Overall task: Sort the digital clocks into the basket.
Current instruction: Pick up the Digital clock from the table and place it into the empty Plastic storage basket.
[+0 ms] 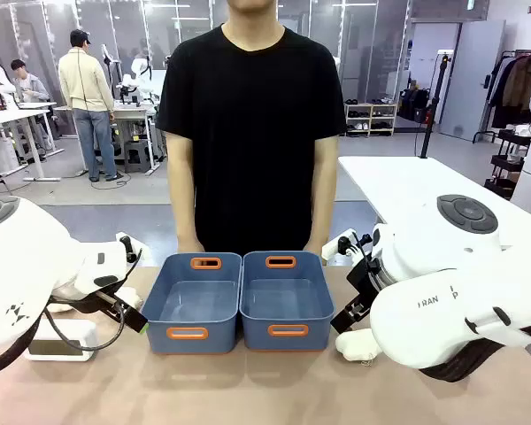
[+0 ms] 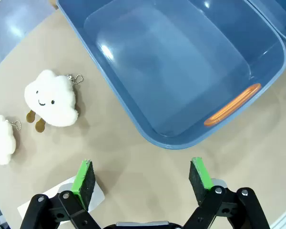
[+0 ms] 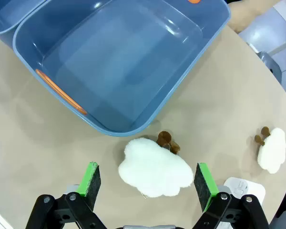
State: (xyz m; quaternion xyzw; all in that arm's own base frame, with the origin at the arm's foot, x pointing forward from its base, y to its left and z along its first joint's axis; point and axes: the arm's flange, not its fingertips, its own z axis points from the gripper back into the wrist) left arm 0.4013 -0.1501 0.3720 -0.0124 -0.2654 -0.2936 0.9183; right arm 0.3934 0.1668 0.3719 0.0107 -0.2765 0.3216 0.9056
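Since my left fingers (image 2: 84, 183) and right fingers (image 3: 92, 183) both hang spread, I fear the right pair, centred over a cloud toy (image 3: 155, 167) just beside the basket (image 3: 117, 131), could pinch it rather than the clock (image 3: 244, 188) lying farther from the basket.

A robotics lab in an open hall: a white left robot arm (image 1: 22, 279) and right robot arm (image 1: 451, 305) flank a tan bench (image 1: 248, 390). Behind are white benches (image 1: 407, 181), glass partitions (image 1: 159, 27), a low shelf (image 1: 370, 118), a clothes rack (image 1: 518, 84) and a standing person (image 1: 87, 93).
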